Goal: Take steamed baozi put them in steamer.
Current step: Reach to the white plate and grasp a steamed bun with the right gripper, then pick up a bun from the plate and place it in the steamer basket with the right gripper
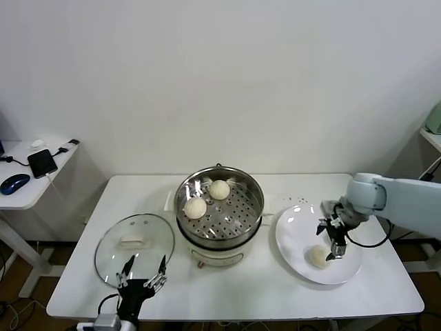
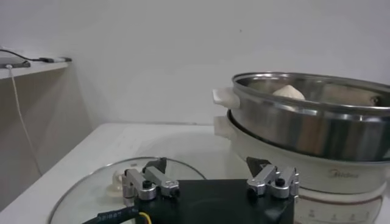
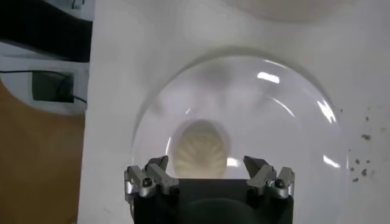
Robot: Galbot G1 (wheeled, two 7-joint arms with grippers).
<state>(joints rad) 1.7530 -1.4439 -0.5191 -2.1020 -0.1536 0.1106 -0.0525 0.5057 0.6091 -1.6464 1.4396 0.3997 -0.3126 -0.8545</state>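
Observation:
The steel steamer (image 1: 255, 207) stands mid-table with two cream baozi on its perforated tray, one (image 1: 196, 207) nearer me and one (image 1: 220, 189) farther back. A third baozi (image 1: 318, 256) lies on the white plate (image 1: 296, 231) to the right. My right gripper (image 1: 331, 243) hovers open just above and beside that bun. In the right wrist view the baozi (image 3: 200, 149) sits just ahead of the open right gripper (image 3: 207, 165), untouched. My left gripper (image 1: 142, 272) waits open at the table's front edge. The left wrist view shows the steamer (image 2: 317, 128) ahead of the left gripper (image 2: 207, 165).
A round glass lid (image 1: 135, 245) with a white handle lies flat left of the steamer, right by my left gripper. A side desk (image 1: 27, 186) with a phone and a mouse stands off to the far left. The wall is close behind the table.

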